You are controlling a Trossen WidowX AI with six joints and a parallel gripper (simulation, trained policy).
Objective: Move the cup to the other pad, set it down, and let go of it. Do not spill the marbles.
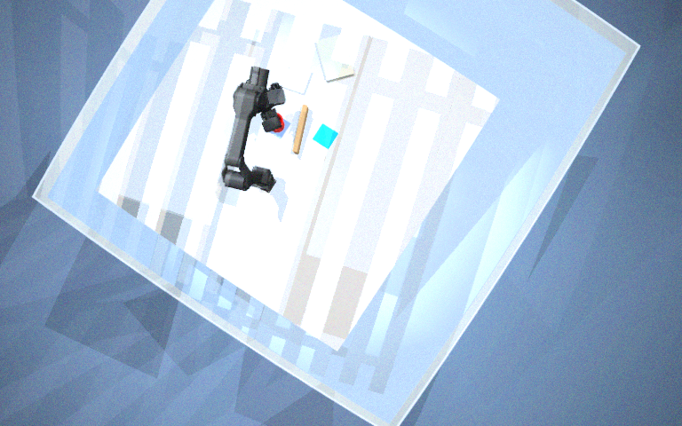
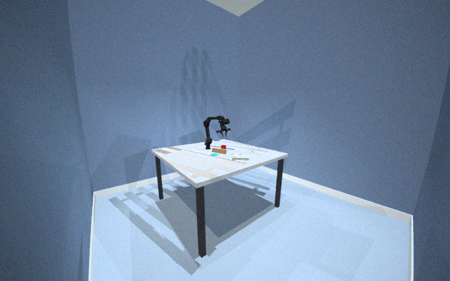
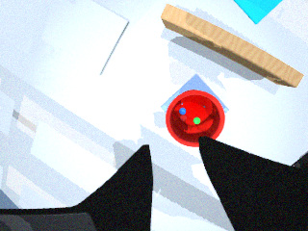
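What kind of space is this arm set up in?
Looks like a bare room used as a robot test area: plain blue walls, one white table, and a black arm mounted on it beside a few small props.

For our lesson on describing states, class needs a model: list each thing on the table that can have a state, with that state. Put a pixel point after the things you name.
Gripper (image 2: 224, 135) (image 3: 174, 147): partly open, holding nothing, above the table.
Red cup (image 1: 282, 122) (image 2: 223, 146) (image 3: 194, 140): upright on the blue pad, marbles inside.
Wooden bar (image 1: 300, 130) (image 2: 218, 151) (image 3: 233, 45): standing on its long edge, between the pads.
Cyan pad (image 1: 325, 136) (image 2: 214, 154) (image 3: 259, 9): flat, bare.
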